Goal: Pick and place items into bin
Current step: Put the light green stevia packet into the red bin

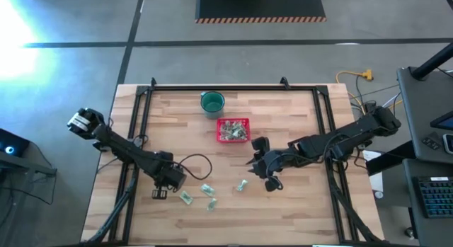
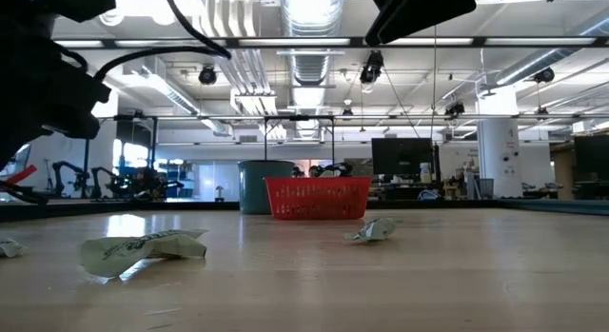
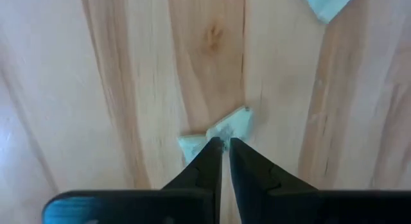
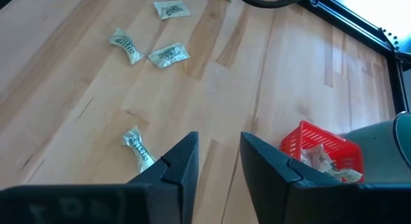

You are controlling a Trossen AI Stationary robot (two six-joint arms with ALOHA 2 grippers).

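In the left wrist view a small pale green-and-white wrapped piece shows at the tips of my left gripper, which is shut. That gripper points down over the table's near left part. Three loose pieces lie flat to its right, and one more piece lies farther right. The red bin stands on the table's middle with several pieces inside. My right gripper hovers open near the table's middle, with a piece lying beside one finger. My left gripper is shut at the wrapped piece. The fingers come from above, pointing down, and the piece shows beyond the fingertips. Whether the piece is clear of the wood, I cannot tell.
A round dark green cup stands just beyond the bin toward the far edge. A black cable loops above the wood by the left arm. Black frame rails run along the table's left, right and far sides.
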